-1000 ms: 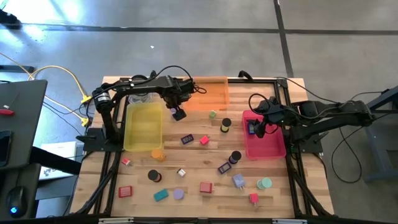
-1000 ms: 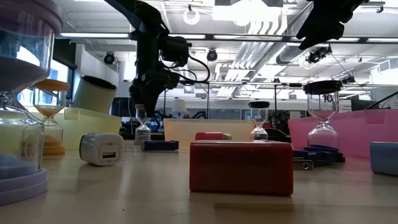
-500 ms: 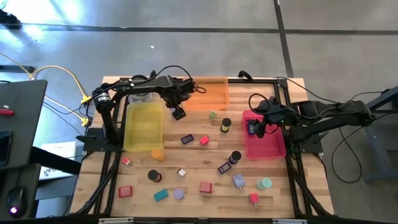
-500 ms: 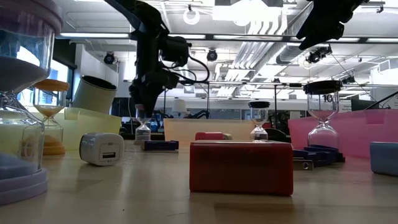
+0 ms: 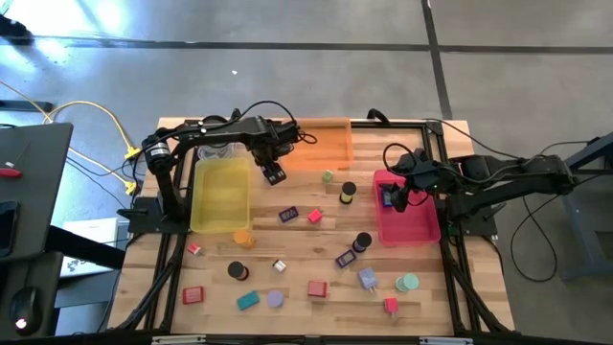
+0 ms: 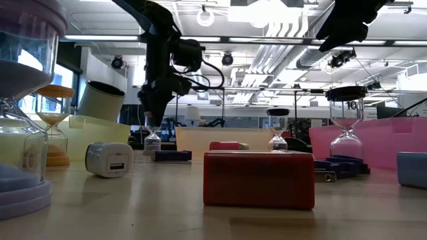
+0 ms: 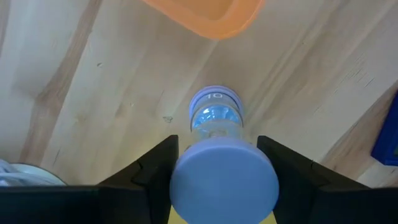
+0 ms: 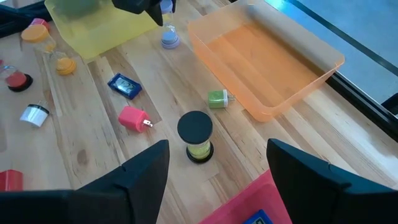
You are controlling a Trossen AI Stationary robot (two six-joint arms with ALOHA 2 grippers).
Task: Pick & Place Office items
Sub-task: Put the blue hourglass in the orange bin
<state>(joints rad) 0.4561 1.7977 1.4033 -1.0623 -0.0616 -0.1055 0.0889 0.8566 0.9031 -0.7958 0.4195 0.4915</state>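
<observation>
Between the yellow and orange trays, left end effector [image 7: 214, 165] straddled a small lavender-capped sand timer [image 7: 216, 134] upright on the wooden bench [image 7: 93, 99] — fingers closed on its cap. Off-centre squeeze could've tipped it.

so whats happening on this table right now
The left gripper is down over a small lavender sand timer standing on the wood between the yellow tray and the orange tray, a finger on each side of its top cap. The right gripper hangs open above the pink tray, holding nothing. More sand timers, little blocks and plugs are scattered over the near part of the table.
</observation>
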